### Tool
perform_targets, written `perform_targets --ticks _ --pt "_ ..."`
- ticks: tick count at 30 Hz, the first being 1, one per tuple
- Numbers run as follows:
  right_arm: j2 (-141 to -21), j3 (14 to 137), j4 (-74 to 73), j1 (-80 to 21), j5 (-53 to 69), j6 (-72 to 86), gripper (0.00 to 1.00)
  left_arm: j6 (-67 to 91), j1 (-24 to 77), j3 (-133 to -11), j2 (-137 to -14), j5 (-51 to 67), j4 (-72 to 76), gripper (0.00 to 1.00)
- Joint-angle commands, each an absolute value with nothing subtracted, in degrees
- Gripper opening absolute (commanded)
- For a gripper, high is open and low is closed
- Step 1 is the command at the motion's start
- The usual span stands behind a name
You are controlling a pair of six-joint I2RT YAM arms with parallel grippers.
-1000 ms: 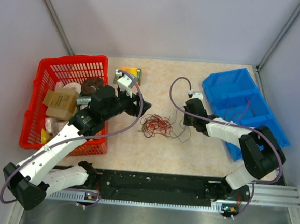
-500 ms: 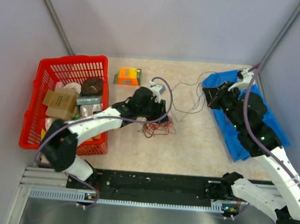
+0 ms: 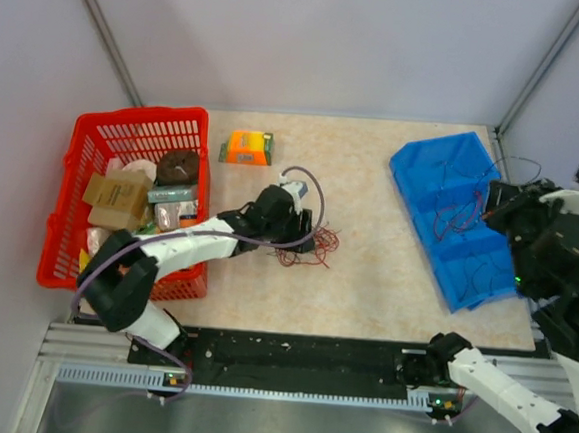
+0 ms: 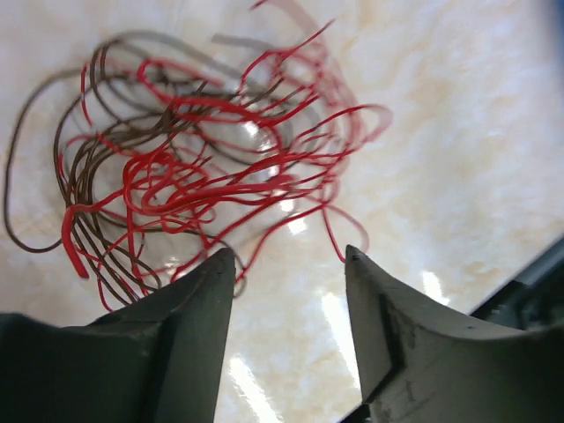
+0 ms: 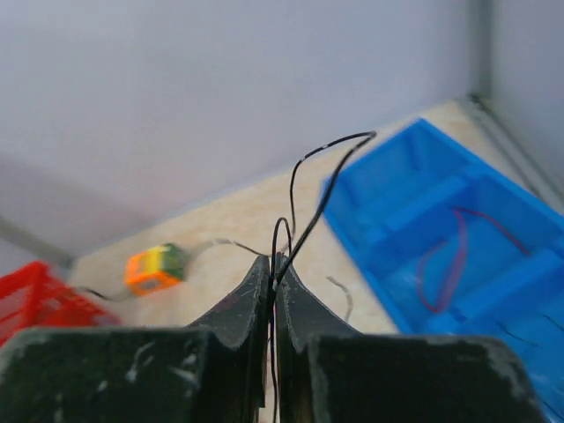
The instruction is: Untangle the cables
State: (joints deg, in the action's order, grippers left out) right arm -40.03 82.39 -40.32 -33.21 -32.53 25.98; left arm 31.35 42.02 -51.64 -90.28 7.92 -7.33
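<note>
The right gripper (image 5: pixel 273 267) has swung above the blue plastic tray (image 5: pixel 388 220), clamped on a thin black wire (image 5: pixel 292 189). Just beyond the wide-spread left gripper (image 4: pixel 286 264) lies the red-and-brown wire tangle (image 4: pixel 194 167); an unseen snag might drag it.

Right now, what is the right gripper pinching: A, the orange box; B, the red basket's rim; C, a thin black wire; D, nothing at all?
C: in the right wrist view the right gripper is shut on a black wire that loops up from between its tips.
</note>
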Motion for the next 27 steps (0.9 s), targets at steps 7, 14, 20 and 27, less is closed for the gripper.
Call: perform_targets --ticks 7,14,20,27 --pt "-50.9 66.4 -55.6 1.5 -35.8 30.4 0.00 25.1 42.0 -61.4 -66.3 10.8 -10.9 0.71" --pt "-49.4 57.5 -47.5 10.9 -29.7 33.0 0.00 17.3 41.3 -74.5 -61.7 10.4 -19.2 0.76" --pt "-54.5 56.1 -51.3 15.2 -39.7 43.3 0.00 11.7 41.4 -73.7 -59.2 5.0 -18.8 0.76" --pt "-51.4 50.6 -43.2 16.6 -40.3 38.8 0.00 7.6 41.5 -59.6 -51.4 1.1 -10.1 0.76"
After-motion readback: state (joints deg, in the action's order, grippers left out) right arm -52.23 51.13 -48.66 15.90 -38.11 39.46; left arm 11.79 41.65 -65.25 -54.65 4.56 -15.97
